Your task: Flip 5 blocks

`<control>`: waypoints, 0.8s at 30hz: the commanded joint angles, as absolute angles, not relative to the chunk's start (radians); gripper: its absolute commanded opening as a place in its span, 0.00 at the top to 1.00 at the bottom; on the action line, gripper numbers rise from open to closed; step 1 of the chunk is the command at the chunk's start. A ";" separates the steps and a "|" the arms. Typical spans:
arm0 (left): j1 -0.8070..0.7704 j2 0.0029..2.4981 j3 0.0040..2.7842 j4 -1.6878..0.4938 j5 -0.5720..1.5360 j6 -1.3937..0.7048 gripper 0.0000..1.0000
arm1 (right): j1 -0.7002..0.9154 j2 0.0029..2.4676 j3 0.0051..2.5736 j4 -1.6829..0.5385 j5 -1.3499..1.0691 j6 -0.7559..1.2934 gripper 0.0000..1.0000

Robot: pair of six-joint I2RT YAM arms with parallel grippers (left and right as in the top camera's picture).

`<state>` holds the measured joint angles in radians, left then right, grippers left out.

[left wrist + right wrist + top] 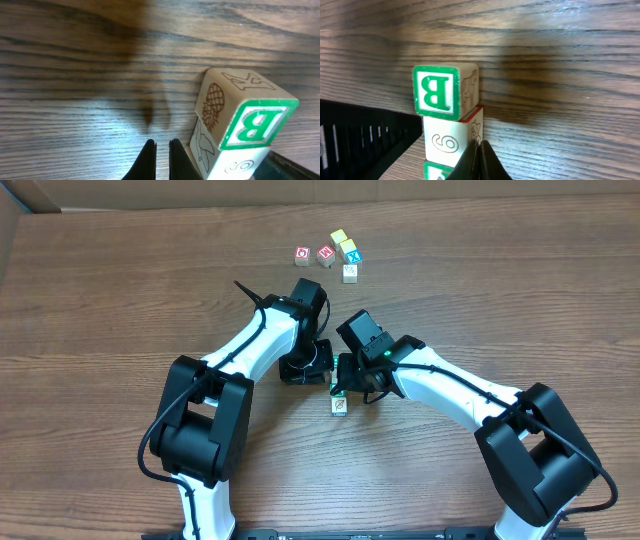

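The left gripper (162, 150) was shut, its fingers nearly together and holding nothing. Just to its right lay a block with a green B (255, 122), pressed against a numbered block (235, 167) on the table (75, 75). The right gripper (479, 150) was also shut and empty. Its tip was right beside the numbered block, though contact could not be told. A third block (436, 172) adjoined that row. Well beyond both grippers sat a cluster of six blocks (326, 253).

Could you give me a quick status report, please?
Left fingers shut, empty. Right fingers shut, empty, at the 6 block. B block next in line. Left arm close alongside.
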<state>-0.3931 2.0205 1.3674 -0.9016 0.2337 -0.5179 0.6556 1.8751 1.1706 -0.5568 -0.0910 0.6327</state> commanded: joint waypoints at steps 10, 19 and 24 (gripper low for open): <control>-0.400 2.033 1.362 -0.891 0.207 -0.524 0.96 | 0.662 1.876 1.164 -0.546 -0.117 0.632 0.96; -0.389 2.033 1.362 -0.901 0.202 -0.524 0.96 | 0.641 1.858 1.193 -0.622 -0.089 0.631 0.96; -0.376 2.033 1.362 -0.913 0.202 -0.519 0.96 | 0.635 1.852 1.198 -0.681 -0.107 0.660 0.96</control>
